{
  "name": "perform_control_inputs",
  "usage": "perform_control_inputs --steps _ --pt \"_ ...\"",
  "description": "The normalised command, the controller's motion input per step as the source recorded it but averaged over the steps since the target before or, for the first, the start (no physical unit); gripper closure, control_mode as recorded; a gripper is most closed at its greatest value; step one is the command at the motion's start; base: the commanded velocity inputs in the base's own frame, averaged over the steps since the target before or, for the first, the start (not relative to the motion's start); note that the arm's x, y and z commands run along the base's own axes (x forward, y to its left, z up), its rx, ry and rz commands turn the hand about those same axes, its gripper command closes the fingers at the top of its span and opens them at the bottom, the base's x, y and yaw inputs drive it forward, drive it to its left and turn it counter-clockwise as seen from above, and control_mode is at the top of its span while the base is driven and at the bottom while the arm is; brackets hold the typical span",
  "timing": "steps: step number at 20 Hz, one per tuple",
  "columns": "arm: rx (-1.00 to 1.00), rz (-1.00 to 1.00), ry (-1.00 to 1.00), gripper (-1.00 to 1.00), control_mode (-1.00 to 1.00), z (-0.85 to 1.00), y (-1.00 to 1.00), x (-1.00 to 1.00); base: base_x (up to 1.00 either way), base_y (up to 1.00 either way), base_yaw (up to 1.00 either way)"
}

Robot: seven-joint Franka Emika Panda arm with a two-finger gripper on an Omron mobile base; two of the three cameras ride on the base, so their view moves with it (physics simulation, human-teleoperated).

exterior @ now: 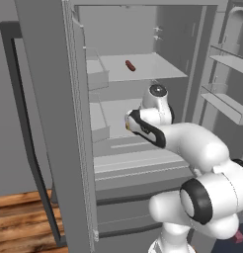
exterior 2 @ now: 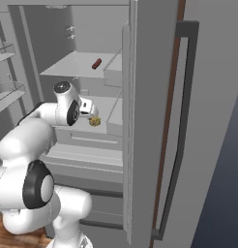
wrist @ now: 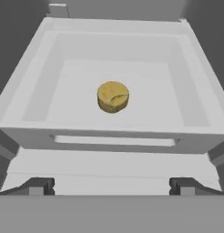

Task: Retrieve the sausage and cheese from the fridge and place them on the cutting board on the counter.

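Left base view: the fridge [exterior: 54, 99] stands open; the sausage [exterior: 130, 65] lies on the upper shelf [exterior: 158, 66], not yet retrieved. The arm reaches in below that shelf.

Right base view: the cheese [exterior 2: 95, 121] sits just beyond the hand [exterior 2: 90, 109].

Hand view: the hand [wrist: 111, 185] is spread wide and empty, aimed at the cheese [wrist: 113, 96] on the lower shelf [wrist: 36, 98]. Judged: both items remain.

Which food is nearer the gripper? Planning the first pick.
The cheese, on the lower shelf just ahead of the open gripper; the sausage lies on the shelf above.
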Motion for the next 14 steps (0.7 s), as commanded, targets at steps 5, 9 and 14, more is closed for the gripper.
perform_control_inputs --steps 5,9,14 --pt "0.00 0.03 0.05 -1.00 -1.00 0.00 0.00 0.31 0.00 0.00 0.00" --pt "0.00 0.02 0.04 -1.00 -1.00 0.00 0.00 0.15 0.00 0.00 0.00" --pt "0.00 0.02 0.02 -1.00 -1.00 -0.09 0.00 0.00 0.00 0.00 0.00"
